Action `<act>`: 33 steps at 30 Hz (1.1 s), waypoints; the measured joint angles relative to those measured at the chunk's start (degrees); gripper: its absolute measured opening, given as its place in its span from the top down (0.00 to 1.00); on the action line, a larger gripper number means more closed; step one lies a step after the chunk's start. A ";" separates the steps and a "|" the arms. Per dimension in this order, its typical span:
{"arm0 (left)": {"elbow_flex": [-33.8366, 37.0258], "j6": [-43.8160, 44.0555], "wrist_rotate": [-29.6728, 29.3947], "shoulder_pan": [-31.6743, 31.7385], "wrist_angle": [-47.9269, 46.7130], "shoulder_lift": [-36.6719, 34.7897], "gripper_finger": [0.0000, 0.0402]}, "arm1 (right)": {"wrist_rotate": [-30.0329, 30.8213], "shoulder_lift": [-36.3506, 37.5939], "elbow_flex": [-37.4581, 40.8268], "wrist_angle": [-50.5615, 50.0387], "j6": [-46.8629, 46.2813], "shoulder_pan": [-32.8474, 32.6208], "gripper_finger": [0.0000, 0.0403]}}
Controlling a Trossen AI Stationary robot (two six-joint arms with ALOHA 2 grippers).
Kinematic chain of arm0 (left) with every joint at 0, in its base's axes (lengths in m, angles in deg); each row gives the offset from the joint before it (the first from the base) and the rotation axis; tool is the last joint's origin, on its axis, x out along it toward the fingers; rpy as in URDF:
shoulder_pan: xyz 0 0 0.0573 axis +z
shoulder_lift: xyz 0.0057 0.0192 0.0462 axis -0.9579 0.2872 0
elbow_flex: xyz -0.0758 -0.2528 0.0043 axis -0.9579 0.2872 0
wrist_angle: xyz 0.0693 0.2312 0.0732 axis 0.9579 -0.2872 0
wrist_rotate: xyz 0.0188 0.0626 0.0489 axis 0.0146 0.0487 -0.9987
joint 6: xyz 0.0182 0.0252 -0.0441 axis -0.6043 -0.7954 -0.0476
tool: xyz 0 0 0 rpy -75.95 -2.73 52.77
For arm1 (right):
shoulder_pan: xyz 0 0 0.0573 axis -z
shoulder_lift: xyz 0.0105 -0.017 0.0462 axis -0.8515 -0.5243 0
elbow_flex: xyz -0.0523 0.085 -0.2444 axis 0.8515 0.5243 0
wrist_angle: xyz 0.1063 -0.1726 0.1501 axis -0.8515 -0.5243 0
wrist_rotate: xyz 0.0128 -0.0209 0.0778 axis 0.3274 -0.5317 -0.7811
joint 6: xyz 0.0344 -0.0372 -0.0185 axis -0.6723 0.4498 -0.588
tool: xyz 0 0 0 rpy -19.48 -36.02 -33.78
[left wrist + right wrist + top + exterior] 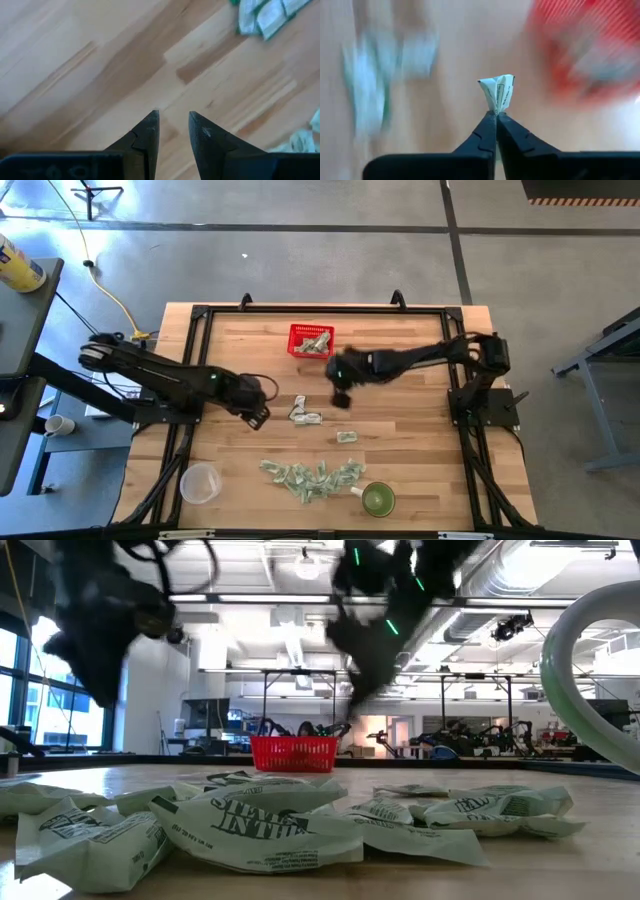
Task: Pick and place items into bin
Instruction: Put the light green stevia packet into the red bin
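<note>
Trouble looked likely: right tool [496, 114] pinched only an item [497, 91] edge, which might slip short of the bin [311, 340]; left tool [173, 116] hung apart, empty.

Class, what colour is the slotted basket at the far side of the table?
Bright red. The basket shows best in the high view, with pale green-and-white pieces already inside.

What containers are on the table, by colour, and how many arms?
Red slotted plastic basket: 1
Round green cup: 1
Clear plastic cup: 1
Dark robot arms: 2, left gripper and right gripper
Total: 3 containers, 2 arms. The crumpled green-and-white paper pieces overlap too much to count.
</note>
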 joint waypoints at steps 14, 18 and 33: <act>0.07 -8.26 -9.90 -3.78 5.25 -7.85 0.66 | -8.08 -17.52 -28.97 -12.85 8.57 16.12 0.90; 0.04 -9.95 -8.83 -3.78 5.35 -7.63 0.66 | -13.37 -19.80 -33.36 -15.50 8.66 16.00 0.74; 0.04 -37.39 -5.95 -3.76 14.46 -7.65 0.66 | -17.58 -4.09 -15.74 -30.44 14.36 1.91 0.48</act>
